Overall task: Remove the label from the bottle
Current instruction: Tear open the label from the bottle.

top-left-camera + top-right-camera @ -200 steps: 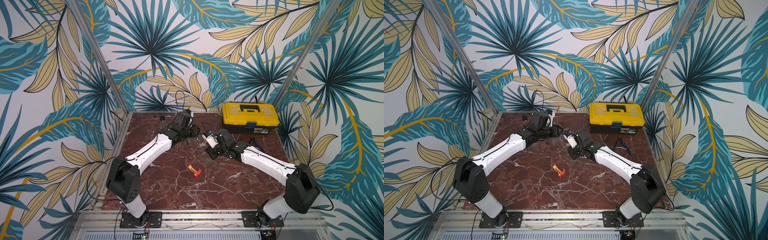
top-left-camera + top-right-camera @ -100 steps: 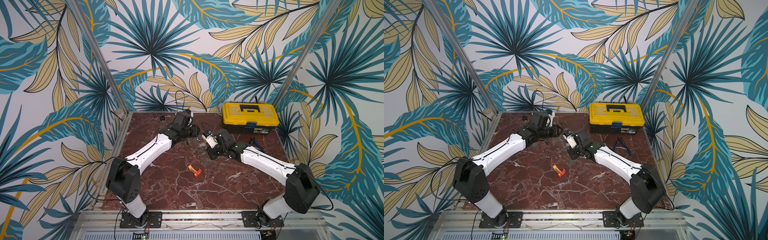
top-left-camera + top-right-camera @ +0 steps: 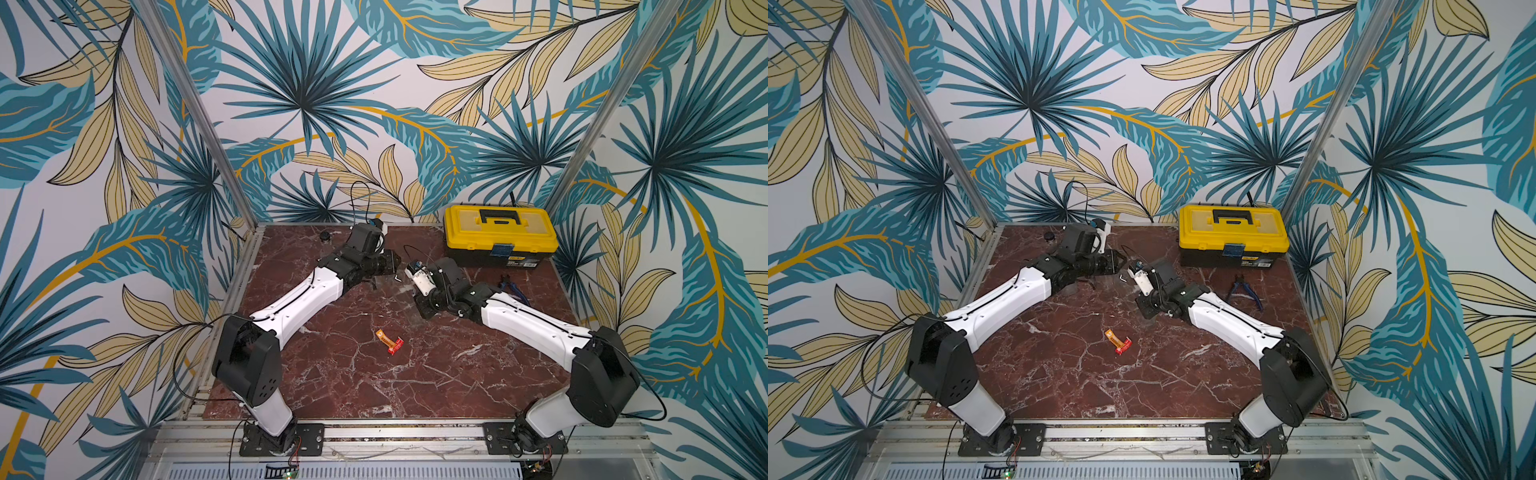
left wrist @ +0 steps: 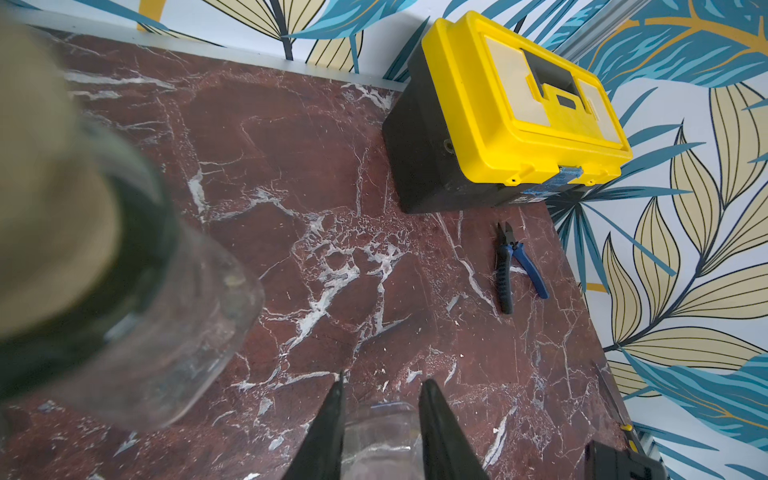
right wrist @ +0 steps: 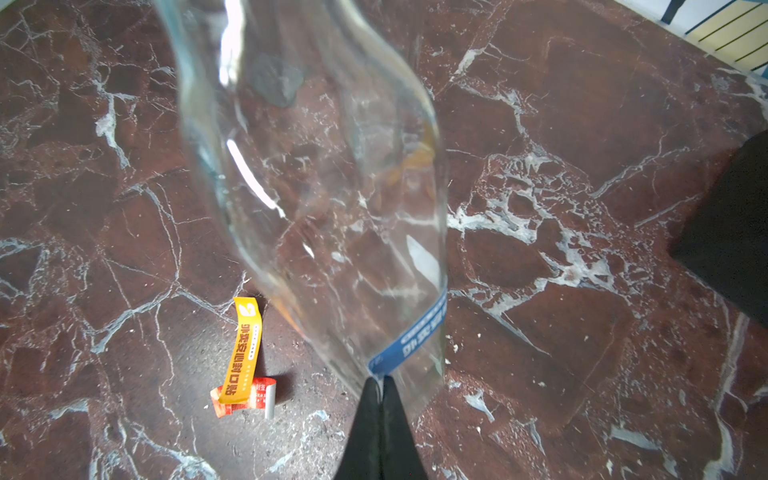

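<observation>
Clear and see-through, the bottle is held between the two arms toward the back middle of the worktop, near the yellow toolbox. Whether it rests on the marble or hangs just above it I cannot tell. Part of the job looks done: a crumpled orange-and-red label piece lies loose on the worktop, apart from the bottle, and most of the bottle's wall is bare. What is left, as far as I can judge, is a narrow blue band with white lettering that clings round the bottle. The right fingers are pressed together with their tips at the end of that band, apparently nipping it, so peeling it seems to be the step in hand. The left fingers are clamped on a clear part of the bottle, steadying it. Compared with the earlier top views, the arms, the bottle and the loose piece sit in nearly the same places. The one change is that the right fingers, slightly apart a second ago, have now closed.
</observation>
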Robot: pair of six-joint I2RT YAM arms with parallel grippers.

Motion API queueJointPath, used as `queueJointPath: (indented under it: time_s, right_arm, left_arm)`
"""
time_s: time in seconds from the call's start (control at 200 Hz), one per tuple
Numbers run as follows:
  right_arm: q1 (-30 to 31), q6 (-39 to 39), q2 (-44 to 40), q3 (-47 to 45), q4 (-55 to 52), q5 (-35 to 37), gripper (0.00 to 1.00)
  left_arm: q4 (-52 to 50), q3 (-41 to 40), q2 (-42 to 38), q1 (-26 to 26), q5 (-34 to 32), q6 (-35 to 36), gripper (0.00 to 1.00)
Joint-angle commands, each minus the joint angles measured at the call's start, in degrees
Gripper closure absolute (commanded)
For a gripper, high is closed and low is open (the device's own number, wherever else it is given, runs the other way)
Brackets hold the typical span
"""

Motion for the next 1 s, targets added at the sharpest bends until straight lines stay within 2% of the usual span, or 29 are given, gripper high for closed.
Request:
queueJointPath:
  time_s: [0.0,0.436,0.991]
  right_arm:
    - [-0.02,-0.03,0.5,0.64,2.08,2.63,1.0]
    - [-0.06,0.22,0.39,0.2,3.49,3.98,1.0]
    - [-0.04,-0.15,0.06,-0.93,4.19,5.74,1.0]
  left_arm:
    - [-3.12,-0.02,0.73,-0.17,1.89,2.82,1.0]
    - [-7.3,1.03,1.81,0.0,2.46,6.7,1.0]
    - [-7.99,1.14,1.79,0.87,2.84,7.51,1.0]
